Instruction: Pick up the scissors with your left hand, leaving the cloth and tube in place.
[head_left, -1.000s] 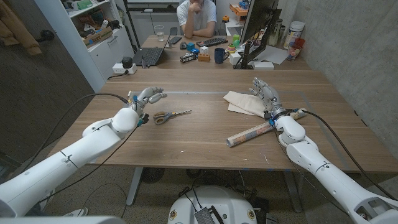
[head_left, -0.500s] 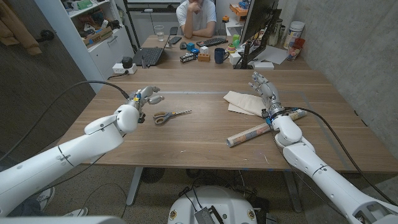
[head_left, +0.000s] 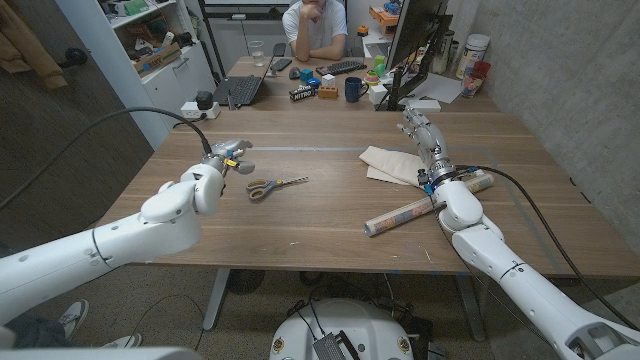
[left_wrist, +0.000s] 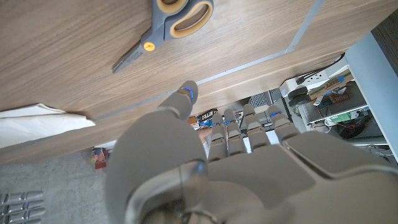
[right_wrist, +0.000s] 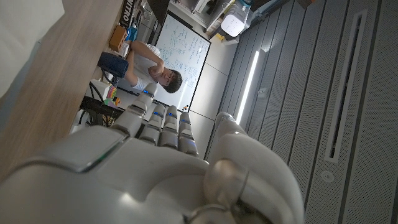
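Grey-handled scissors (head_left: 274, 186) with yellow inner rings lie on the wooden table, blades pointing right. My left hand (head_left: 228, 157) hovers just left of and behind the handles, fingers apart, holding nothing. The left wrist view has the scissors (left_wrist: 168, 23) on the table beyond my left hand (left_wrist: 217, 162), apart from the fingertips. A beige cloth (head_left: 392, 165) lies right of centre, and a rolled tube (head_left: 418, 207) lies nearer the front edge. My right hand (head_left: 425, 145) stands at the cloth's right edge with fingers stretched out and nothing in it.
A pale tape line (head_left: 300, 149) crosses the table behind the scissors. A person (head_left: 317, 28) sits at the far desk among a laptop (head_left: 240, 90), a mug (head_left: 354, 89) and a monitor (head_left: 415, 45). The cloth's corner (left_wrist: 37, 121) appears in the left wrist view.
My left arm has swung outward, bringing the hand slightly left and turned over the spot beside the scissors. My right hand has edged a little farther back.
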